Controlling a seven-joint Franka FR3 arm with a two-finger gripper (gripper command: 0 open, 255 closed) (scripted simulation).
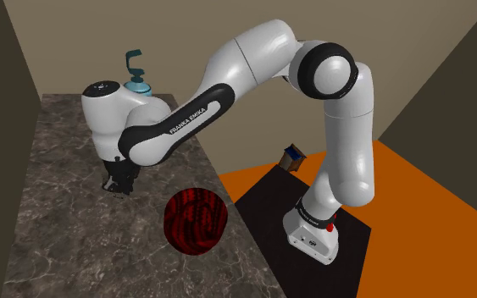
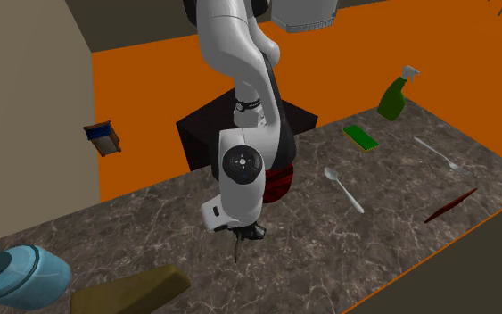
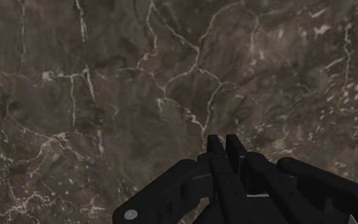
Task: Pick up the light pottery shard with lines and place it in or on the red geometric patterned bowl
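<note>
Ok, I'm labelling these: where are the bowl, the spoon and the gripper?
Bowl (image 1: pixel 194 222): shoulder view, its patterned side.
Spoon (image 2: pixel 345 191): second exterior view, its handle.
Gripper (image 3: pixel 224 140): wrist view, between its fingertips.

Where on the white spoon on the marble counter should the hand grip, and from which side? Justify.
Probably grip the white spoon mid-handle, coming straight down from above and closing across the handle's width. It lies flat on the counter, leaving no side access, and its handle is straight and narrow.
</note>
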